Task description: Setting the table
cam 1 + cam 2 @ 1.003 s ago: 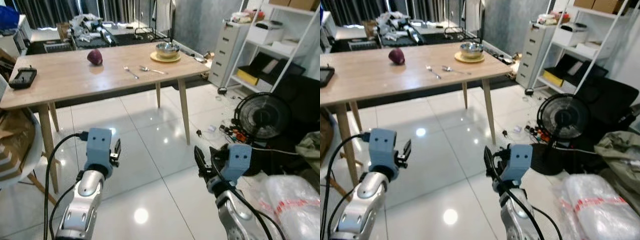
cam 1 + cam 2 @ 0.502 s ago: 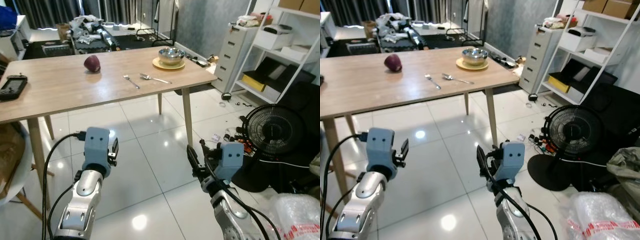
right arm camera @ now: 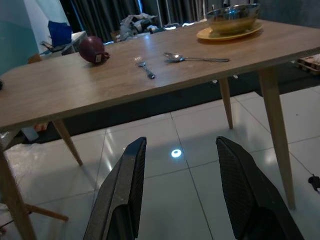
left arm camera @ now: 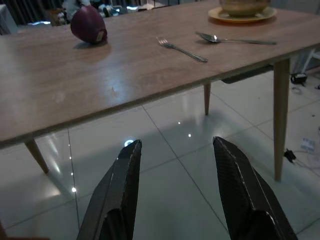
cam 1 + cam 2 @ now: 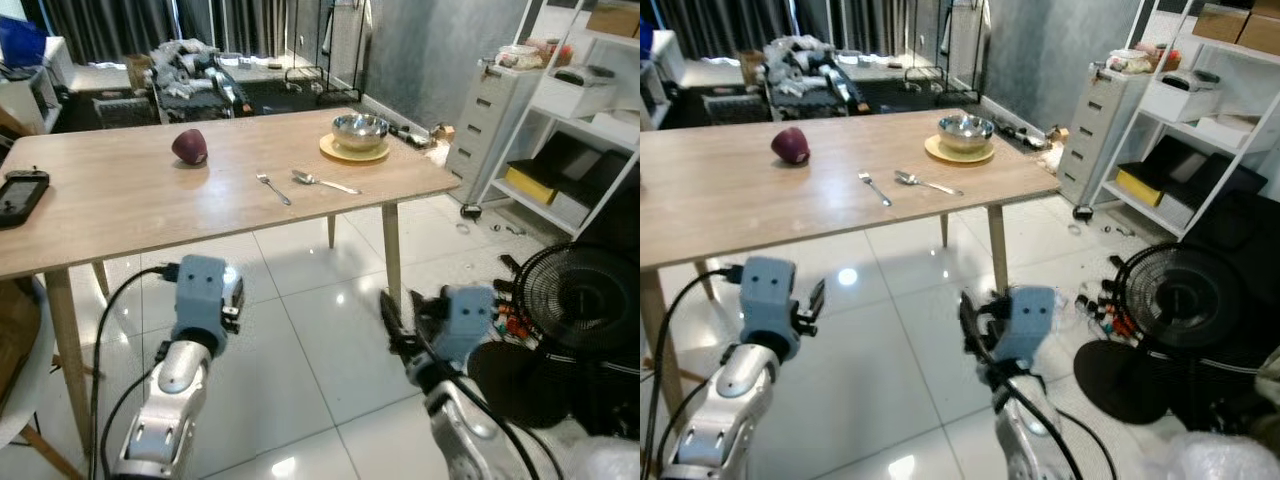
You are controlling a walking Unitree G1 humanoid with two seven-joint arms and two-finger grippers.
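Far left edge of the table (image 5: 120, 215), there's a dark handheld device (image 5: 20, 193) lying flat. Moving along, a red onion (image 5: 189, 146) sits toward the back edge, well apart from everything else. Then the fork (image 5: 273, 187) and, just beside it, the spoon (image 5: 324, 181), both lying loose near the middle of the right half, not yet paired with a place. Toward the far right corner, a steel bowl (image 5: 360, 129) sits on a yellow plate (image 5: 355, 149).

Over here, my left gripper (image 4: 175, 185) hangs over the tiled floor (image 5: 310, 340), short of the table's near edge, fingers spread and holding nothing. My right gripper (image 3: 180, 187) is the same story: parted, empty, pointing toward the table from a little above the height of its top.

I'd call this the approach step; nothing on the table is in reach yet. Next I reckon I need to close in on the near edge, move an arm in over the tabletop, and go for the fork or spoon. Flat cutlery on bare wood will want a careful pinch.

Off to the right, a floor fan (image 5: 580, 310) and shelving (image 5: 570, 110) crowd the walkway.
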